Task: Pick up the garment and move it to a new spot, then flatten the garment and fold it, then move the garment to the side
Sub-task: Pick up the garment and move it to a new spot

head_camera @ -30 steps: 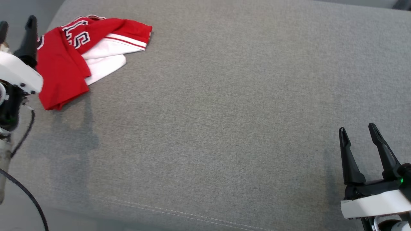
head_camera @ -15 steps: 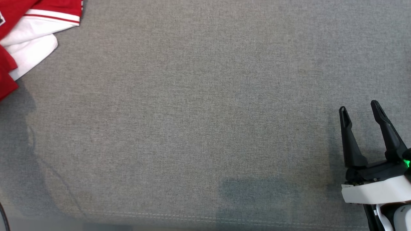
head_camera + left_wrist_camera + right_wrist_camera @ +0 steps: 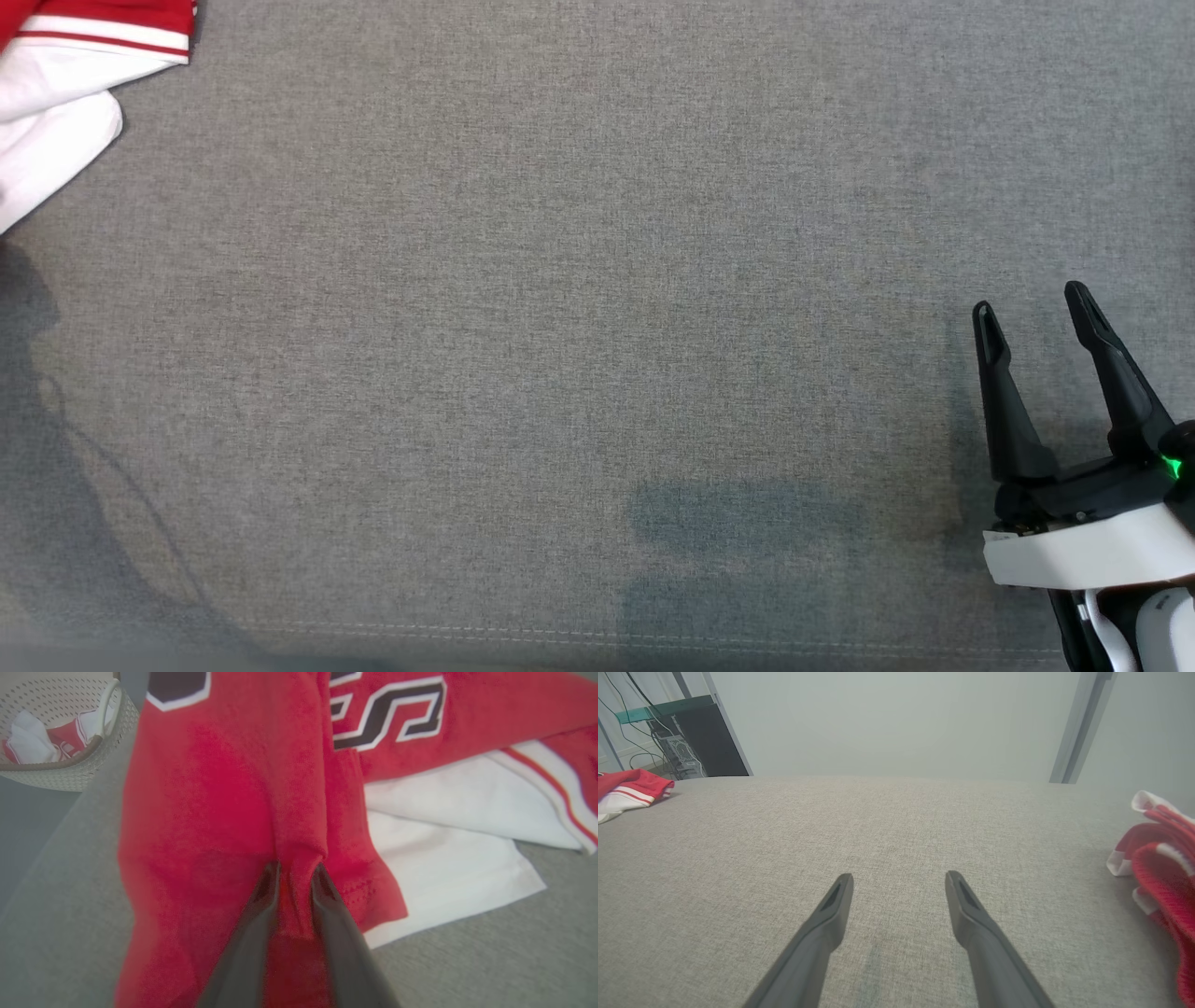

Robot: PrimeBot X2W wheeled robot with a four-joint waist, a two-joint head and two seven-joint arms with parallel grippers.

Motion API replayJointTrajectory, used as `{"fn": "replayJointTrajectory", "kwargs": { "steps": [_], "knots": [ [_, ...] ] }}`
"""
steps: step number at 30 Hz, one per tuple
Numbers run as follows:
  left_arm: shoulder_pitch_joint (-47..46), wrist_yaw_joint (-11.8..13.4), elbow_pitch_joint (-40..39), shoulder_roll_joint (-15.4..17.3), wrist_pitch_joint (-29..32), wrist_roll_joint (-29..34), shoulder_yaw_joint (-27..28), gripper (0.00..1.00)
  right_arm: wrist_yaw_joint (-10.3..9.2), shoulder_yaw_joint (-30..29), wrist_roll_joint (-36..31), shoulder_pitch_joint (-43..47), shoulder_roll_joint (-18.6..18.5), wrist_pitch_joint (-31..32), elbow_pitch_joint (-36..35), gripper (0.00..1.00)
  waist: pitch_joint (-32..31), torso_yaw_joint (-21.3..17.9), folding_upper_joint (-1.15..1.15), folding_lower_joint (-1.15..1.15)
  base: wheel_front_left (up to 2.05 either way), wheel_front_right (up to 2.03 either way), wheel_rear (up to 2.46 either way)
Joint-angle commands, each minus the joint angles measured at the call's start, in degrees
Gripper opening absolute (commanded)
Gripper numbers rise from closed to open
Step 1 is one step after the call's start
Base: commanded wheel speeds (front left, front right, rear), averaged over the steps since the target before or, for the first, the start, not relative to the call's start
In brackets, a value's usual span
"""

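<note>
Left hand point(image 3: 296, 868) first: in the left wrist view its two dark fingers stand narrow, pinching a raised ridge of the red garment point(image 3: 210, 788) near the hem. A second ago the head view showed the same fingers spread wide just beside the cloth, so the grasp has only now been made. The garment lies crumpled on the grey cloth-covered tabletop point(image 3: 467, 970), its white panel spilling out to one side, and the cloth around the pinch looks gathered, not yet lifted. A pale basket point(image 3: 70, 772) with more red and white cloth stands beyond the edge.

In the head view the whole picture has shifted, which is the camera turning and not the garment point(image 3: 56, 121) moving; a white and red corner of it sits at the top left. The right hand point(image 3: 1028, 301) is at the lower right, wide and holding nothing, much as it was.

In the right wrist view the right hand point(image 3: 899, 876) hovers over bare grey cloth, with the garment point(image 3: 630, 788) far off at the left edge and another red and white pile point(image 3: 1162, 868) at the right.

By my reading, the pick-up is still under way and the carry to a new spot comes next.
</note>
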Motion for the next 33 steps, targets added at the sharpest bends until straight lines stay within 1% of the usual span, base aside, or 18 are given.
{"fn": "replayJointTrajectory", "kwargs": {
  "steps": [1,5,9,11,15,19,23,26,29,30,32,33],
  "knots": [
    [-1.5,0.4,-0.1,4.2,-0.1,0.3,1.1,0.00,-0.01,1.0,-0.2,-0.5,-0.7,0.3,-1.8,1.00,0.0,-0.1,0.00,0.00,0.00,0.00,0.00],
    [-2.6,-0.2,0.8,4.7,-3.1,0.9,0.9,0.00,-0.01,0.7,-0.2,-0.5,-0.4,0.1,-1.8,1.00,-0.1,-0.2,0.00,0.00,0.00,0.00,0.00],
    [-4.4,-1.5,0.9,5.2,-8.3,1.6,0.8,0.00,-0.01,0.2,-0.1,-0.3,0.0,-0.1,-1.6,1.00,-1.2,0.3,0.00,0.00,0.00,0.00,0.00],
    [-5.3,-2.2,0.7,5.0,-11.9,0.8,1.9,0.00,-0.01,0.0,0.1,-0.3,0.2,-0.2,-1.6,1.00,-1.8,0.7,0.00,0.00,0.00,0.00,0.00],
    [-5.8,-3.9,0.5,4.9,-17.1,0.9,2.1,0.00,-0.01,-0.3,0.7,-0.3,0.7,-0.6,-1.2,1.00,-3.6,1.3,0.00,0.00,0.00,0.00,0.00],
    [-5.3,-5.0,-1.1,4.6,-22.3,1.7,1.4,0.00,-0.01,-0.5,0.9,0.0,1.1,-0.9,-0.4,1.00,-5.8,1.7,0.00,0.00,0.00,0.00,0.00],
    [-3.8,-5.3,-4.1,4.0,-27.1,3.0,0.4,0.00,-0.01,-0.3,1.3,0.5,1.7,-1.5,0.4,1.00,-8.0,1.6,0.00,0.00,0.00,0.00,0.00],
    [-1.8,-5.3,-7.5,3.3,-29.9,3.7,-0.2,0.00,-0.01,-0.4,1.7,0.7,2.2,-2.0,0.9,1.00,-9.2,0.9,0.00,0.00,0.00,0.00,0.00],
    [1.6,-4.0,-12.6,1.5,-31.4,3.9,-0.6,0.00,-0.01,-0.4,2.0,1.0,2.7,-2.6,1.4,1.00,-10.1,-0.1,0.00,0.00,0.00,0.00,0.00],
    [1.6,-4.0,-12.6,1.5,-31.4,3.9,-0.6,0.00,-0.01,-0.4,2.0,1.0,2.7,-2.6,1.4,1.00,-10.1,-0.1,0.00,0.00,0.00,0.00,0.00],
    [5.1,-1.8,-17.5,-0.3,-32.0,4.3,-1.2,0.00,-0.01,-0.4,2.1,1.1,3.1,-3.2,1.8,1.00,-10.6,-1.0,0.00,0.00,0.00,0.00,0.00],
    [7.2,-0.2,-20.6,-1.2,-32.3,4.8,-1.6,0.00,-0.01,-0.4,2.2,1.2,3.2,-3.4,2.1,1.00,-10.9,-1.5,0.00,0.00,0.00,0.00,0.00]
  ]
}}
